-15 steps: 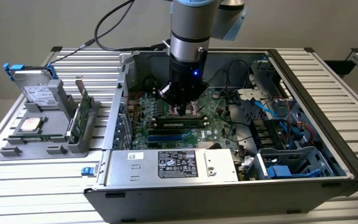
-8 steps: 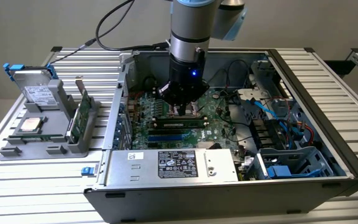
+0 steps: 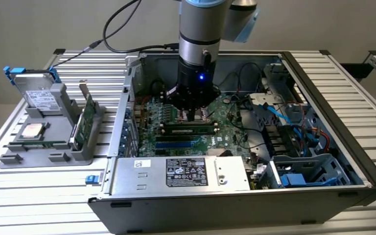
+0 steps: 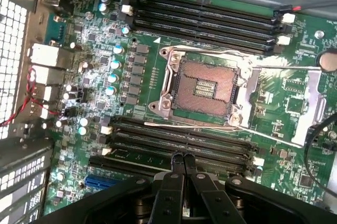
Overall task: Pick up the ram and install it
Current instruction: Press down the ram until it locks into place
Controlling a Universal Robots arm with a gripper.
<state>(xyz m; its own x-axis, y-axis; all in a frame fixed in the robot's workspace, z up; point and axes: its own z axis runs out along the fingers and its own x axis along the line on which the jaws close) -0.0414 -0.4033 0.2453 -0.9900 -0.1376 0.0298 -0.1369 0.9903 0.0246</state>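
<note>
Nearest my exterior camera, a silver metal power-supply box with a black-and-white label sat at the front of the open black computer case, which rested on a slatted aluminium desk.

Just behind that box lay the green motherboard. The ram, a long narrow green stick with black chips, stood upright on edge in one of the black memory slots, so I judged it already placed in its socket.

The black gripper hung directly over the ram, reaching straight down into the case. On my wrist camera the gripper had its two fingers pressed together, with nothing between them, tips close above the slot rows. I read that closed posture as suited to pushing down rather than grasping. I could not tell whether the tips touched the ram.

Beyond the fingers sat the empty square metal processor socket.

Well apart, at the exterior view's left, a grey plastic holder kept a green expansion card with metal bracket and a square silver processor chip.
</note>
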